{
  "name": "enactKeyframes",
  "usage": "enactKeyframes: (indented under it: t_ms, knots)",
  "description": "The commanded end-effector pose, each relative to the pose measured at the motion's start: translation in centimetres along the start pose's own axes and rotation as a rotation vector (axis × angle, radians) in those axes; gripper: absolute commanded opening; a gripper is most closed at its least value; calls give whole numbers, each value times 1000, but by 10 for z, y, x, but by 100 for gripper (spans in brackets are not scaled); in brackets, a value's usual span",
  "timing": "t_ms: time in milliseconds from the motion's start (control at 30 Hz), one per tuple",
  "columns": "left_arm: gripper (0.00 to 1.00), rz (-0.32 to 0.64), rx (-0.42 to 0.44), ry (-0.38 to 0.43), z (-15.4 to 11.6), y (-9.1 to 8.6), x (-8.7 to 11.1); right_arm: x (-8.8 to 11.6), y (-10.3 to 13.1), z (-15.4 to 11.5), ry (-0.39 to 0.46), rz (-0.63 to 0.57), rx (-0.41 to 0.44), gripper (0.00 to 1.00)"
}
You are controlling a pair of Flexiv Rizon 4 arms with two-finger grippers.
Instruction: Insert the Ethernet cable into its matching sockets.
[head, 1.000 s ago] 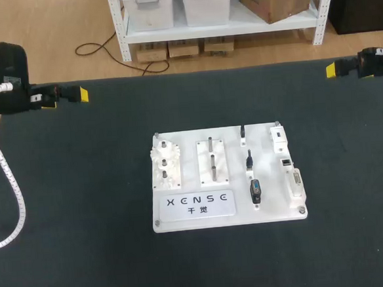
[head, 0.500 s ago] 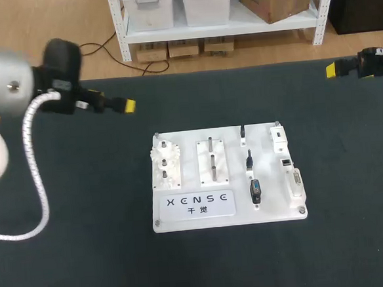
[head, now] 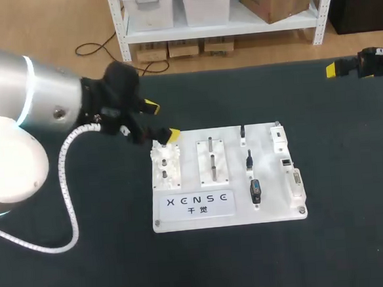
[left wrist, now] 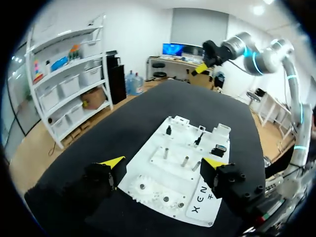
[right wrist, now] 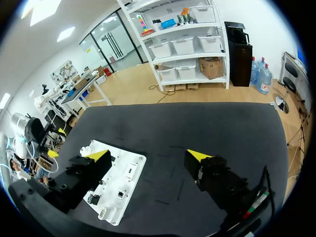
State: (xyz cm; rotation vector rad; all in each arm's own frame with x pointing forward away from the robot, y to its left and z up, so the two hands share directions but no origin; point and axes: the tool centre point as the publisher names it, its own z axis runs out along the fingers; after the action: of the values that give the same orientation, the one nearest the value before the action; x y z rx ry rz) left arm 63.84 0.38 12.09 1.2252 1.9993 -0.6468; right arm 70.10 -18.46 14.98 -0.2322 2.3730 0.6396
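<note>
Board: the white board [head: 184, 223] lies flat on the dark table [head: 87, 256]. Every place below is given from it.
Name plate: a white name plate [head: 194, 205] sits along the board's near edge, toward its left.
Cable parts: a black plug [head: 255, 191] stands just right of the name plate. Beyond it lies a thin black lead [head: 248, 160], and a short black piece [head: 242, 133] stands at the board's far edge. You cannot tell from here which of these is the Ethernet end.
Sockets: along the board's right edge you have a long connector [head: 295, 183] nearest. A small socket [head: 287, 162] comes next and a white block [head: 278, 137] is farthest.
Gear block: a white gear block [head: 165, 168] occupies the board's left side.
Peg block: a white peg block [head: 212, 160] with upright pins stands mid-board.
Left gripper: your left gripper [head: 162, 121] hangs over the board's far left corner, above the gear block. Its fingers are spread wide and hold nothing.
Right gripper: your right gripper [right wrist: 148, 155] is well apart from the board, off past its far right corner. Its fingers are spread with nothing held between them.
</note>
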Motion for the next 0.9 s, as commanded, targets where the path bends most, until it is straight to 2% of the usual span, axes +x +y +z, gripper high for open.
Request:
enactKeyframes:
  t_ms: [33, 300, 567, 733, 900]
  knots:
    - [100, 347, 364, -249, 15, 3, 4, 0, 0, 0, 0, -1, -2, 100]
    - [100, 343, 404, -256, 39, -1, 8, 0, 0, 0, 0, -1, -2, 100]
    - [100, 330, 440, -244, 48, -6, 16, 0, 0, 0, 0, -1, -2, 100]
    - [100, 320, 422, -228, 42, -12, 21, 0, 0, 0, 0, -1, -2, 100]
    - [100, 321, 363, -208, 34, -20, 26, 0, 0, 0, 0, -1, -2, 100]
